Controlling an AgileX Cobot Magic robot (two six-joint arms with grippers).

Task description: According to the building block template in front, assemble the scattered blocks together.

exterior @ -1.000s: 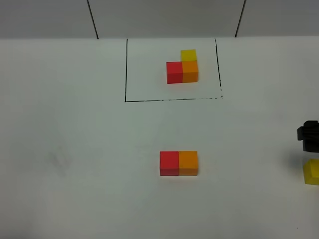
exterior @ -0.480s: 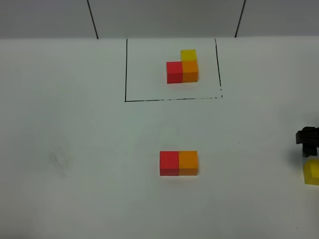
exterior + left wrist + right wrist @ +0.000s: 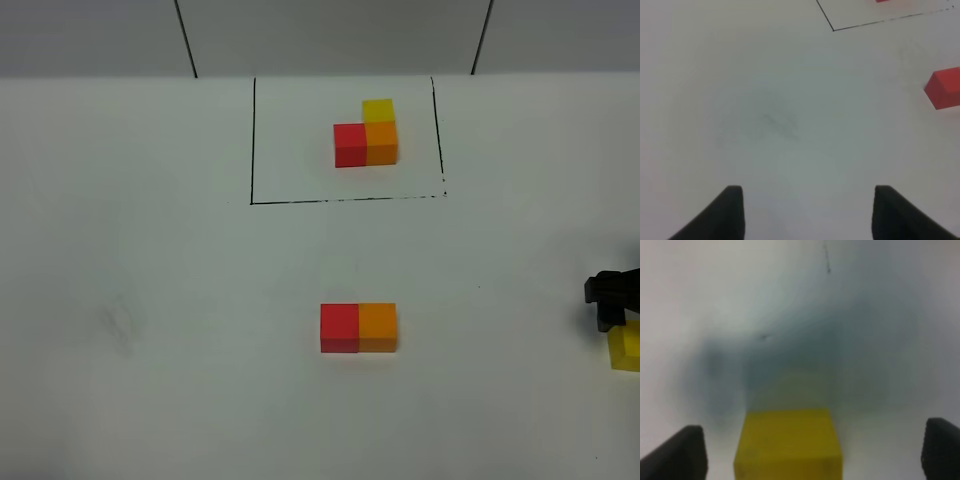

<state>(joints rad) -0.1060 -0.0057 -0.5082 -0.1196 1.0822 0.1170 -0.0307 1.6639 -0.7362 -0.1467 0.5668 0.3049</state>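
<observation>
right gripper (image 3: 810, 450) has dropped lower over the yellow cube (image 3: 788, 444), jaws spread either side, ready to close and carry it behind the orange cube (image 3: 377, 327).

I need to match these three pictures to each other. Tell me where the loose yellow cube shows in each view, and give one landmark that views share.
Exterior high: the loose yellow cube sits at the far right edge, partly cut off, just below the right gripper.
Left wrist: not in it.
Right wrist: the cube fills the bottom middle, between the two dark fingertips.
Shared landmark: the black drawn rectangle, whose corner also shows in the left wrist view.
</observation>
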